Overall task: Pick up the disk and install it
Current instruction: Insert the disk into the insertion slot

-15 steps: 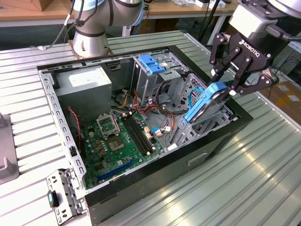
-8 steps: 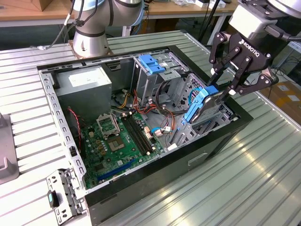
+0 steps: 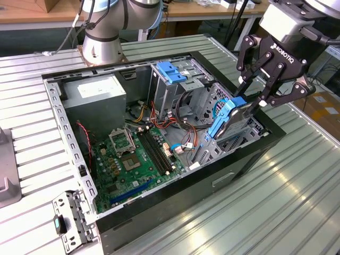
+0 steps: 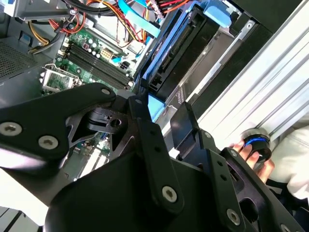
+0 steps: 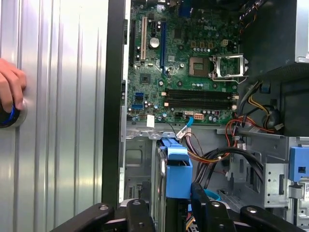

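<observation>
The disk [image 3: 227,121] is being pinched, tilted, by the tool [image 3: 252,101] above the drive cage [image 3: 246,134]; its rails seemingly need squaring.

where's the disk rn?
On the exterior view's right, the disk sits tilted in the gripper, lower end at the drive cage inside the computer case.

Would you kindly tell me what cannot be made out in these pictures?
1. Exterior view: the lower end of the disk, hidden behind the drive cage; whether it is seated is unclear.
2. First wrist view: the hand, cut off by the picture's edge.
3. Second wrist view: much of the motherboard, blocked by the gripper.
</observation>
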`<state>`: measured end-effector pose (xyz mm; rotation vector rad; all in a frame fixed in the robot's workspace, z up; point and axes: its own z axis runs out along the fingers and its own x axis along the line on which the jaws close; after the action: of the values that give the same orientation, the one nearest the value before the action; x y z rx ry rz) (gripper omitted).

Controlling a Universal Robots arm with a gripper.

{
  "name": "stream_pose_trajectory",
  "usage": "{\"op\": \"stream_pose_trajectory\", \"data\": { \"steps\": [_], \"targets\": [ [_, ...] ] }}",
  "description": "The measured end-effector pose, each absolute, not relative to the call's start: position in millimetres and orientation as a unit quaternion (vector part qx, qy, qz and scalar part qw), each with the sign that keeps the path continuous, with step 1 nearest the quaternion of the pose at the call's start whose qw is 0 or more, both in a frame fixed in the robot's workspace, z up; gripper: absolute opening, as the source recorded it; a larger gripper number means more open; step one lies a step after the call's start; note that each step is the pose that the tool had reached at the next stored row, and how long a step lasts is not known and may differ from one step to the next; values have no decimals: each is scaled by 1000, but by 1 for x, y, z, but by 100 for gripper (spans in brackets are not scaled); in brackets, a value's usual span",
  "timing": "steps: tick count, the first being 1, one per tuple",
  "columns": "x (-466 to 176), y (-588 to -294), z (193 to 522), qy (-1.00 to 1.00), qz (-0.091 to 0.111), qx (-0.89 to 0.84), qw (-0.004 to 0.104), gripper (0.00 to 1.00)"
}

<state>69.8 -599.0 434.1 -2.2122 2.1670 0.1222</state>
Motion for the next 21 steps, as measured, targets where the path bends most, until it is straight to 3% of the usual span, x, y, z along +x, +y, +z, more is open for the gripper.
{"op": "stream_pose_trajectory", "data": {
  "steps": [10, 12, 14, 17, 21],
  "targets": [
    [70, -598, 437, 699, 41, -714, 22, 43],
    [70, -598, 437, 699, 41, -714, 22, 30],
    [70, -598, 436, 699, 41, -714, 22, 30],
    [73, -598, 431, 699, 43, -713, 20, 12],
    [86, -598, 426, 699, 48, -713, 15, 10]
  ]
}}
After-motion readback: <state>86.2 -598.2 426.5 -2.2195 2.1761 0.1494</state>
